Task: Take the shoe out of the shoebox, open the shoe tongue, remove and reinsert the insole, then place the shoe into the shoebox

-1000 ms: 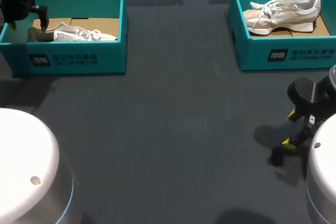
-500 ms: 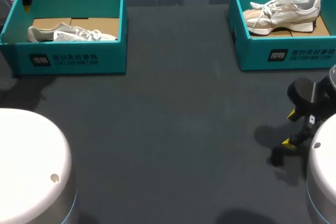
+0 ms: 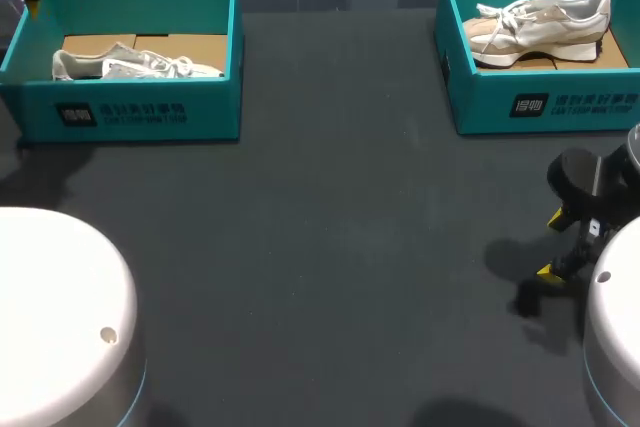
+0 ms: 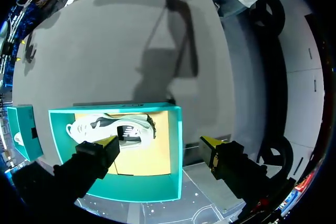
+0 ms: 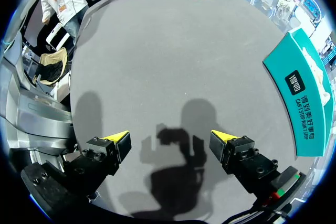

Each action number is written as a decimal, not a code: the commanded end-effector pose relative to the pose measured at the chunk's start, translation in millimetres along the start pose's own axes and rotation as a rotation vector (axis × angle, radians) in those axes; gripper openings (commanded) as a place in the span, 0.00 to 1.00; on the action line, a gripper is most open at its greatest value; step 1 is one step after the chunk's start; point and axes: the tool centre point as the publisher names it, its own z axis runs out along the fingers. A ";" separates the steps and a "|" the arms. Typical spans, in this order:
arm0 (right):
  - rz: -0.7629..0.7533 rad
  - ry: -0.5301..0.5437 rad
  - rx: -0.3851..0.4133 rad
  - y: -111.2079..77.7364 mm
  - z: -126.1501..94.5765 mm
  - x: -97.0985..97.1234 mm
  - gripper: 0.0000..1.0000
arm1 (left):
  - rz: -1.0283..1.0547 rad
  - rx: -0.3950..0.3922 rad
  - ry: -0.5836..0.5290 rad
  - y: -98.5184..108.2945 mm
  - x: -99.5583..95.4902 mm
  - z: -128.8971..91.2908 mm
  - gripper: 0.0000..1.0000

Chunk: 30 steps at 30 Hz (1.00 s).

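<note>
Shoe (image 4: 110,128): lies on its side, so it seems, on the brown cardboard floor (image 4: 152,156) of the left shoebox (image 3: 130,117), close to the box's front wall, not yet lifted out. Pale grey-white upper, laces (image 3: 185,65) loose at one end.

Looks like a light running shoe, judging by the soft-looking upper and thick sole. Likely little weight; soft and collapsible up top, stiffer and springy along the sole. Probably crushes under a pinch rather than slipping. Nothing fragile, though some risk of the laces snagging on the box wall on the way up.

Best hold, by this reckoning: across the collar at the heel, one finger inside the opening and one outside, or else across the sole's edges mid-length. Leaves tongue and laces free for the later steps. Cannot tell heel end from toe end with certainty in these views.

Left gripper (image 4: 160,142): hangs high above the far left corner of the left shoebox, fingers spread wide, nothing between them. One yellow tip over the box's interior, the other out beyond its wall.

Right gripper (image 5: 170,139): sits low over the dark table (image 3: 330,247) near its right side, fingers likewise apart and empty, only its own shadow beneath.

Right shoebox (image 3: 545,102): holds a second shoe (image 3: 540,22), beige and white, well apart from either gripper.
</note>
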 end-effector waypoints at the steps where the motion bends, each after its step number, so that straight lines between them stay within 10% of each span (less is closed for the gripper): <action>1: -0.001 -0.002 0.000 -1.0 -0.3 1.3 1.00 | 0.001 0.000 0.001 -0.2 0.4 -0.4 1.00; 8: -0.001 -0.002 0.000 -1.0 -0.3 1.3 1.00 | 0.001 0.000 0.001 -0.2 0.4 -0.4 1.00; 22: 0.408 -0.021 0.262 53.0 -71.7 -103.0 1.00 | 0.001 0.000 0.001 -0.2 0.4 -0.4 1.00; 30: 0.522 -0.078 0.271 58.4 -88.8 -118.2 1.00 | 0.001 0.000 0.001 -0.2 0.4 -0.4 1.00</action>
